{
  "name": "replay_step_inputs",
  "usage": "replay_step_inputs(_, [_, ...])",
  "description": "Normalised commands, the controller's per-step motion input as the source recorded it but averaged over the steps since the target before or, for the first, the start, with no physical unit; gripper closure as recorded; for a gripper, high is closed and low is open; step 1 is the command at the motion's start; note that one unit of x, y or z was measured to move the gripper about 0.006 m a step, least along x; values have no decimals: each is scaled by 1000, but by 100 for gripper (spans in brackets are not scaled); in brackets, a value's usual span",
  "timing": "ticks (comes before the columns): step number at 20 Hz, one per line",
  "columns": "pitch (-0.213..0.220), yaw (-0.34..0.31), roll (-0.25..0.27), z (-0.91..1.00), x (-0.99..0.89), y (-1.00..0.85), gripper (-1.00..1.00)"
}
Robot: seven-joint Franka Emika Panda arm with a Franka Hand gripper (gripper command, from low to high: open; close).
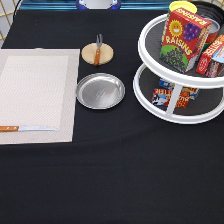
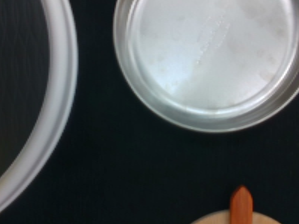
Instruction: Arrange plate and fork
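My gripper does not show in the exterior view, so I cannot tell how its fingers stand. My wrist camera looks straight down on the plate [image 2: 213, 62], bare on the black cloth [image 1: 115, 170], just beside the mat [image 1: 37, 95]. The fork [image 1: 98, 49] lies across the wooden disc [image 1: 97, 54] just beyond, tines toward the exterior view's top, handle [image 2: 240, 204] pointing at the plate.

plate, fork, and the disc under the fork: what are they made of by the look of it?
Plate: looks like metal, silver with a dull shine; it catches light across its face and raised rim.
Fork: brown handle, likely wood, with grey tines that look metal.
Disc: pale tan and matte, probably wood, though no grain shows.
The gripper is not in the exterior view.
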Motion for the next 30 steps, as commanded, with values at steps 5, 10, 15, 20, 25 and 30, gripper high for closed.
replay_step_inputs(5, [74,0,75,0,762,-330,-100])
replay_step_inputs(10, [81,0,64,0,802,-295,-100])
replay_step_inputs(15, [77,0,35,0,847,-214,-100])
replay_step_inputs(20, [24,0,4,-18,758,-138,-100])
replay_step_inputs(25, [-11,13,14,-171,587,-132,-100])
replay_step_inputs(30, [-16,13,63,-364,459,-171,-100])
